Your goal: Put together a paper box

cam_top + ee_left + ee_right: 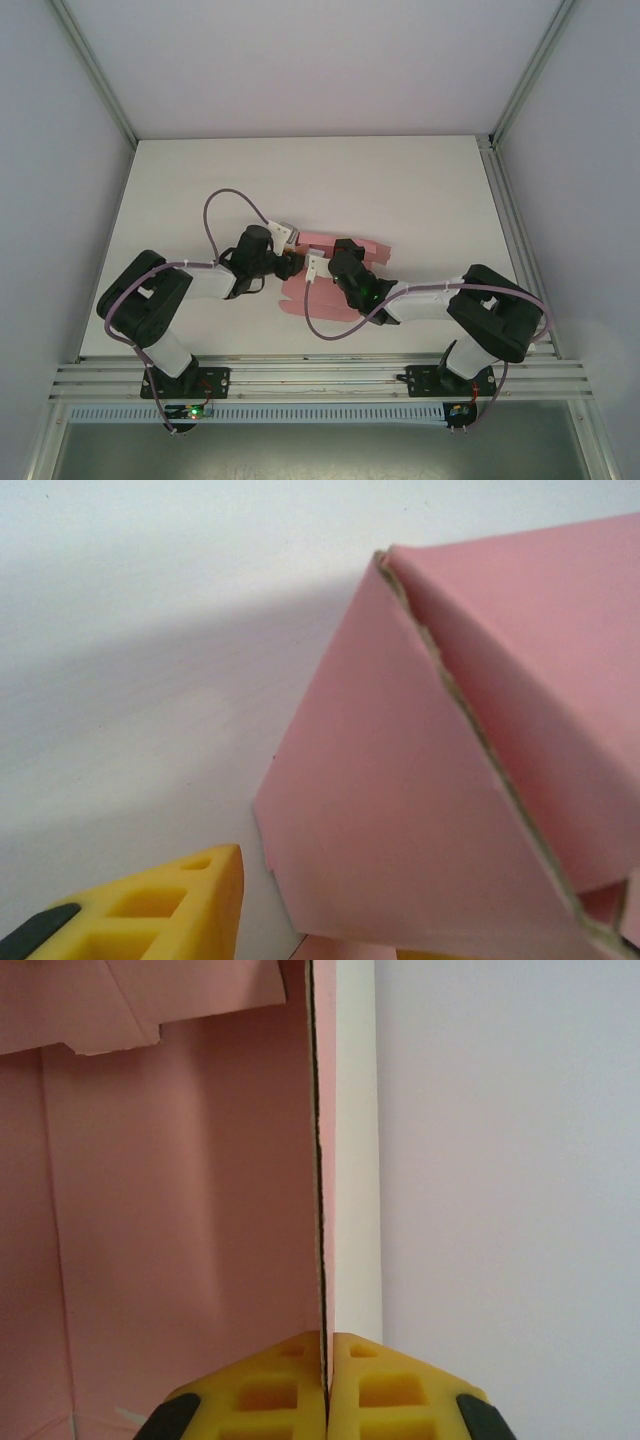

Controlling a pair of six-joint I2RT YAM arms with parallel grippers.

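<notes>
Right wrist | right tool (327, 1338) clamped on paper box (180, 1210) wall edge | left tool (291, 260) at flap, cannot tell its grip | likely step: raising walls | next: probably fold flap inward

Paper box (400, 810): plain pink, no print. Panel faces are pink, cut edges tan. Table (200, 180) around the box: flat white. Right gripper (327, 1345): yellow pads, black outer corners. Left gripper (291, 262): finger (160, 905) same yellow, black patch. Cable (215, 205) left of the box: purple.
</notes>
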